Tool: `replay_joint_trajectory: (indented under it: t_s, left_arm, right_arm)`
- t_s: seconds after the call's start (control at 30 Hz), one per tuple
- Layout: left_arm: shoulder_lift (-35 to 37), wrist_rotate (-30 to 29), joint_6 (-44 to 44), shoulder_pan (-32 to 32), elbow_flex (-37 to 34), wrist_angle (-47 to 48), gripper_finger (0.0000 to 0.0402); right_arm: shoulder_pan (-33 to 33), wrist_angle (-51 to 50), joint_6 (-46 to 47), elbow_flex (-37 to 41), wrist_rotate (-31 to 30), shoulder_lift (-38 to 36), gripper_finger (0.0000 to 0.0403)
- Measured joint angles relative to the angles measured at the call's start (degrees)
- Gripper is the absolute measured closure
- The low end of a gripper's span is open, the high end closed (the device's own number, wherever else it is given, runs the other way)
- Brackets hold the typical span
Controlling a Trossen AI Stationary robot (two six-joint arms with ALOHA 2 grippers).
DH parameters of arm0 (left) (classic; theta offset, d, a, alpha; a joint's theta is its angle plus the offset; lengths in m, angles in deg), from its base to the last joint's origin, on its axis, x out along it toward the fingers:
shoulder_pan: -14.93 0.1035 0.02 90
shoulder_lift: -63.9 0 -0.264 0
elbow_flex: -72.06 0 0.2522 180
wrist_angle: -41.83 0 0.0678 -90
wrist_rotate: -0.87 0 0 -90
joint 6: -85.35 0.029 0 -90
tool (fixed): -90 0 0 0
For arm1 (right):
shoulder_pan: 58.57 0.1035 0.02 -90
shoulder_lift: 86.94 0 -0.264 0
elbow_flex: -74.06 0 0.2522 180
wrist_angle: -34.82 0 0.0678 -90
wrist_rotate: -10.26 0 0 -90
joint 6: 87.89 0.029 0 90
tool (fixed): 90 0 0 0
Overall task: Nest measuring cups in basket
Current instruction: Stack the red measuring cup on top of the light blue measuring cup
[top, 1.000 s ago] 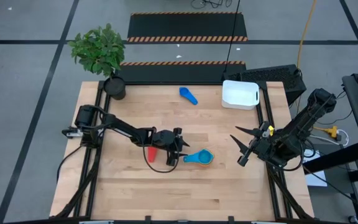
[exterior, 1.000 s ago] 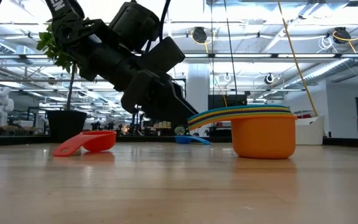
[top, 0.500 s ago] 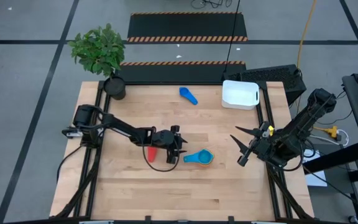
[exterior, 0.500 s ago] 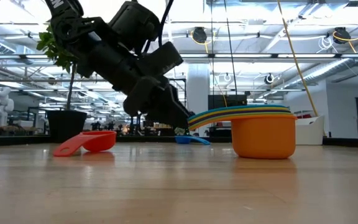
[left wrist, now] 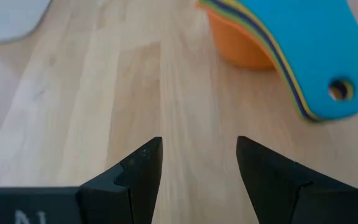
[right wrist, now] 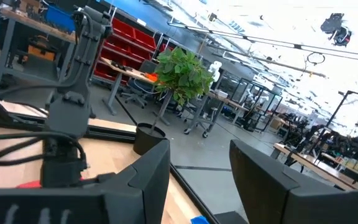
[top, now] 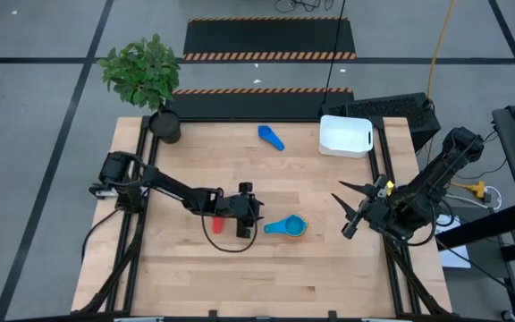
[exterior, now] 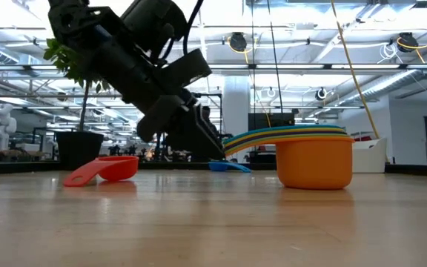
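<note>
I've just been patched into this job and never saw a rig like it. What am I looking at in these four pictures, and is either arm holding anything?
Two dark robot arms work at a wooden table. One camera looks straight down, one sits at tabletop height, and one rides on each wrist. The left gripper hovers mid-table, jaws open and empty, between a loose red cup and a nested stack of cups, blue on top, orange at the bottom. The right gripper waits at the table's right edge, open and empty. A blue cup lies near the far edge, beside the white basket. A potted plant stands at the far left corner.
</note>
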Motion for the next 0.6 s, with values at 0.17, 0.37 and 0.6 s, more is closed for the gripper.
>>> replay_joint_trajectory:
  t_s: [0.17,0.37,0.6]
  left_arm:
    - [2.6,-3.42,-4.8,-0.89,0.0,5.57,0.0192]
    - [4.63,-8.84,-12.27,-2.08,0.0,12.0,0.0192]
    - [8.57,-12.38,-28.23,-4.23,-0.02,22.64,0.0192]
  right_arm:
    - [-0.13,0.79,-2.08,0.0,0.13,-0.36,0.0243]
    - [-0.15,2.54,-4.14,0.0,3.06,-0.83,0.0243]
    - [-1.2,2.6,-5.25,0.0,6.5,-2.02,0.0243]
